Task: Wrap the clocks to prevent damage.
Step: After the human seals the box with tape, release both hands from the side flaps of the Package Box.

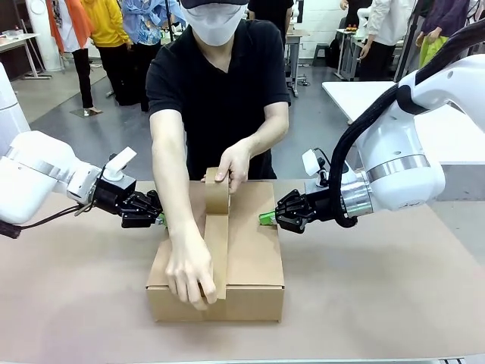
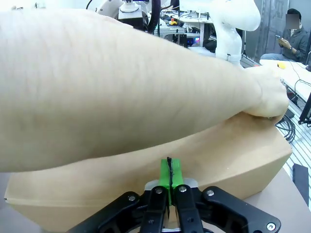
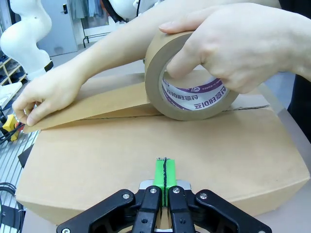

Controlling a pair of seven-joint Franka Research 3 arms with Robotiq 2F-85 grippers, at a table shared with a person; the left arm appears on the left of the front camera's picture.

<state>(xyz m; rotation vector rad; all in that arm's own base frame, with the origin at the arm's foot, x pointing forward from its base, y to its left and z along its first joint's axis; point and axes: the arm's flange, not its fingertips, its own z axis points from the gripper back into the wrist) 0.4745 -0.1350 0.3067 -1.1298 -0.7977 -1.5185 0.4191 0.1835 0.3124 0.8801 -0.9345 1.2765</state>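
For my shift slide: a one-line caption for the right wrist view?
Person's hand rolls brown tape roll along the cardboard box seam while the shut right gripper presses its top.

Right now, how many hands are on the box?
2, both the person's. One hand presses the tape end over the cardboard box's near edge; the other hand holds the tape roll at the far edge. Both shut grippers press the box's top.
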